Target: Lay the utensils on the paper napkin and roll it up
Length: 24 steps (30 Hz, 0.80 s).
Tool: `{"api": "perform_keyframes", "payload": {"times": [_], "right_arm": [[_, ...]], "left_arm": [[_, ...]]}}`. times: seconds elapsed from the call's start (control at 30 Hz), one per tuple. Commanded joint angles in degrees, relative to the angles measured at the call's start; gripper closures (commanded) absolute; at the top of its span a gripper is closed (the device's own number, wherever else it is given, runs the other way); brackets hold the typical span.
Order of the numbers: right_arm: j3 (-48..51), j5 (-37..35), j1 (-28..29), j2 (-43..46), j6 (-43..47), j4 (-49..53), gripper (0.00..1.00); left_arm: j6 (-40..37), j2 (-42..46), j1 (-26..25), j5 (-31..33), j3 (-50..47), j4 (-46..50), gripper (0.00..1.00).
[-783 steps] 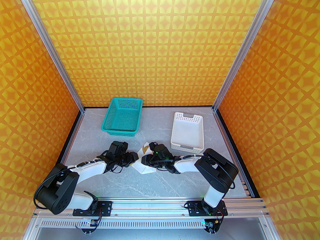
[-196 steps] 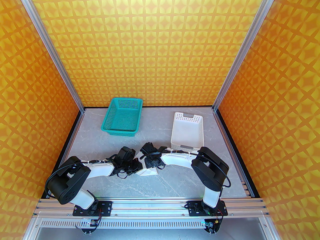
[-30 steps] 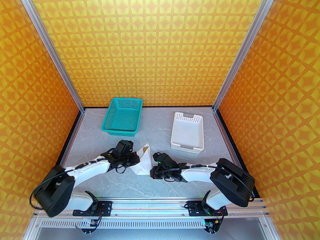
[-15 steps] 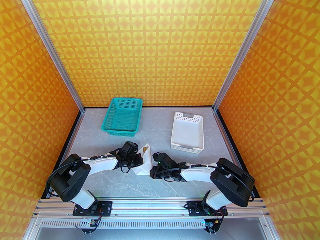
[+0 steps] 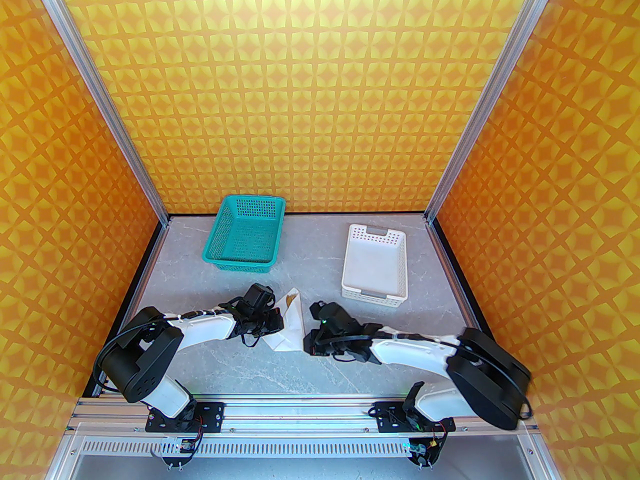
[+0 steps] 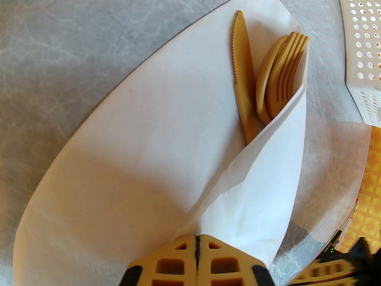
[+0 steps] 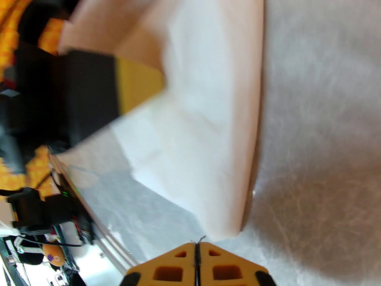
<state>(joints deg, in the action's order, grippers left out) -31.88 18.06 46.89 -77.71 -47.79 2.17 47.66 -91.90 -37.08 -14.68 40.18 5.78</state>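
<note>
jaws pressed together on your left gripper point(image 6: 196, 243) and right gripper point(image 7: 196, 246), you have, on the table point(image 5: 260, 373) between them, the paper napkin point(image 6: 148, 147) folded once over the utensils point(image 6: 268, 79), their heads poking out, so placing looks done and rolling barely begun.

A grey marble-patterned table point(image 5: 240, 368) forms the floor of the booth. 3 walls point(image 5: 300, 93) papered in an orange-and-yellow star pattern rise from the table's left, far and right edges. 2 aluminium posts point(image 5: 102, 98) stand at the table's far corners. An aluminium rail point(image 5: 300, 410) runs along the table's near edge. The light is bright and even.
</note>
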Motion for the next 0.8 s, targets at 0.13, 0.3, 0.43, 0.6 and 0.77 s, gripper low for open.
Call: {"api": "perform_keyframes", "payload": {"times": [0.13,0.3,0.43,0.6,0.77], "right_arm": [[1.2,2.6,-1.0,-0.2,-0.7,-1.8,0.97],[2.5,4.7,-1.0,-3.6,-2.1,-6.8,0.99],[3.1,5.4,-0.9,-6.7,-2.4,-8.5,0.99],[3.5,4.8,-0.9,-8.1,-2.5,-9.6,0.99],[3.4,3.8,-0.9,-8.8,-2.0,-8.6,0.99]], "left_arm": [[-0.2,-0.7,0.4,1.2,-0.9,1.7,1.00],[-0.1,-1.0,0.4,1.5,-0.7,2.1,1.00],[0.0,-1.2,0.4,1.6,-0.7,2.4,1.00],[0.0,-1.1,0.4,1.8,-0.6,2.7,1.00],[-0.1,-1.1,0.4,2.0,-0.5,3.1,1.00]]}}
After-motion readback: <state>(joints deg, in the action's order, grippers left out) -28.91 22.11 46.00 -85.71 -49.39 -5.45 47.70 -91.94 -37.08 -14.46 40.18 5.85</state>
